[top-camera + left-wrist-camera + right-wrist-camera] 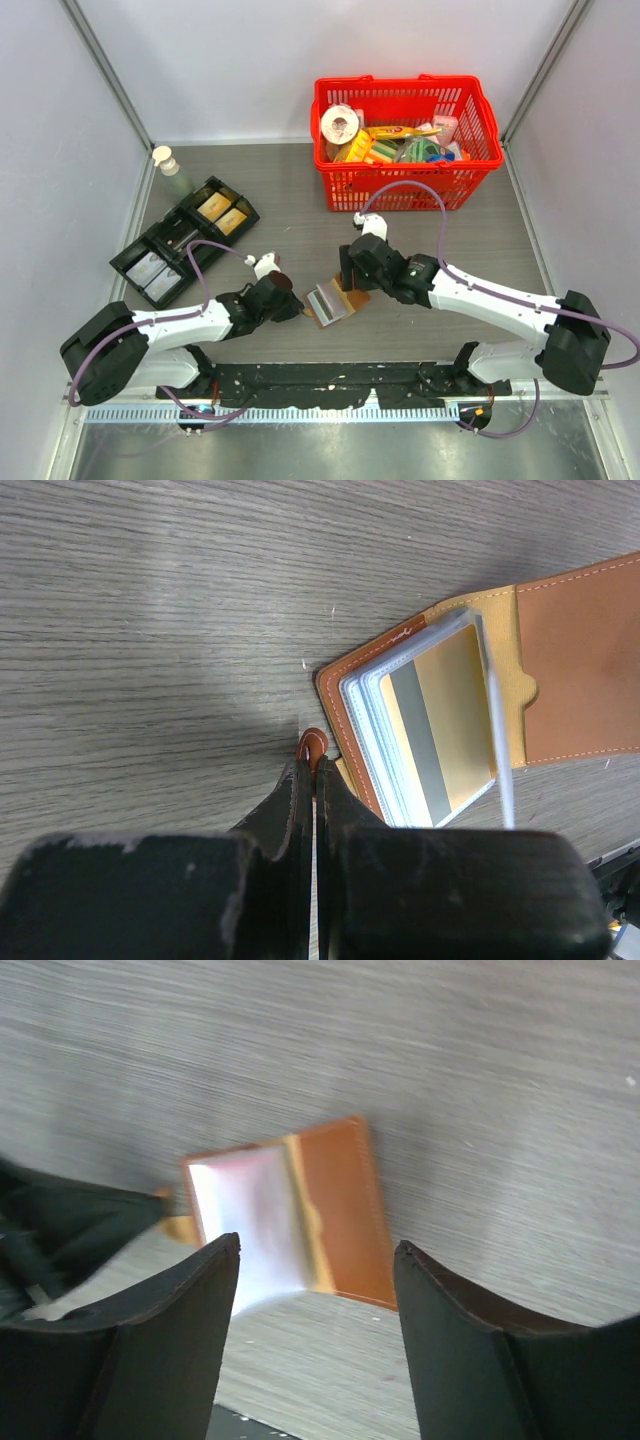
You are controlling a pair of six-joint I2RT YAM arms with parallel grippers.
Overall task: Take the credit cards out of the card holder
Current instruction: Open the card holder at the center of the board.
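Observation:
The brown leather card holder (345, 298) lies open on the grey table between my two arms. Its clear sleeves hold the credit cards (440, 730), the top one gold with a grey stripe. My left gripper (316, 770) is shut on the holder's small closing tab (312, 746) at its left edge. Just above the holder's far side hovers my right gripper (318, 1250), open with nothing between its fingers. In the right wrist view the holder (340, 1210) shows blurred, its inside glaring white.
A red basket (400, 85) full of mixed items stands at the back right. At the left lies a black compartmented tray (150, 245) with cards in it. A small bottle (165, 160) stands behind the tray.

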